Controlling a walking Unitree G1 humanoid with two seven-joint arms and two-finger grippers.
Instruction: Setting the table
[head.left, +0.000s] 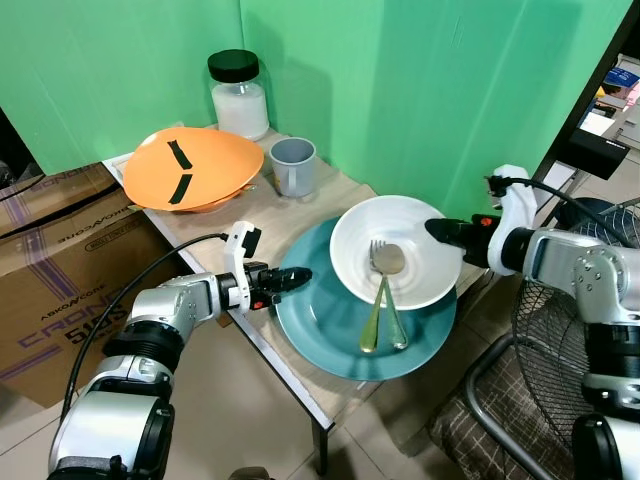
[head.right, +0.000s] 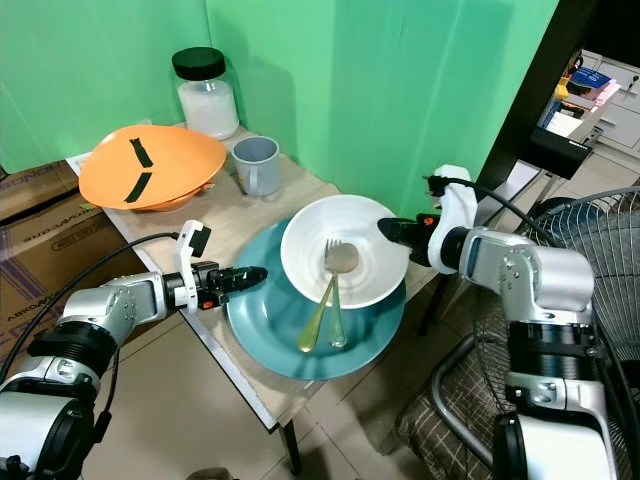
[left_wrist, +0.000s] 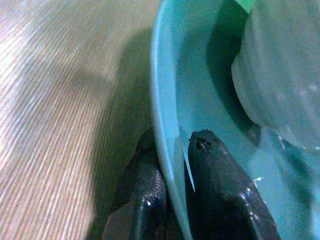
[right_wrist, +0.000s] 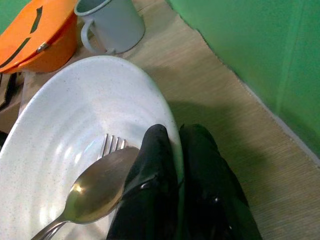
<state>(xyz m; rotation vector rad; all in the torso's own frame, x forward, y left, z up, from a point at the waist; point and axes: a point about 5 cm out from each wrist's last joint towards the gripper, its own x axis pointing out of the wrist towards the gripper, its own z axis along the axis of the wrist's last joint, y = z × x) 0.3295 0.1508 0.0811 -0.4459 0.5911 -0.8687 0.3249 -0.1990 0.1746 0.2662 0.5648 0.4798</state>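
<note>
Green backdrop sheet (head.left: 420, 90) hangs behind the wooden table (head.left: 300, 350), far side. Cardboard box (head.left: 60, 270) stands left of the table on a pale tiled floor (head.left: 220, 420). Fan grille (head.left: 560, 340) at right. Even indoor light.

The left end effector (left_wrist: 177, 165) pinches the teal plate's (left_wrist: 210, 100) rim above the wooden table (left_wrist: 65, 100).

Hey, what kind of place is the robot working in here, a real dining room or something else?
Probably a makeshift test corner indoors, not a dining room: a green backdrop hangs behind a small wooden table, a cardboard box sits beside it, and a floor fan stands nearby.
</note>
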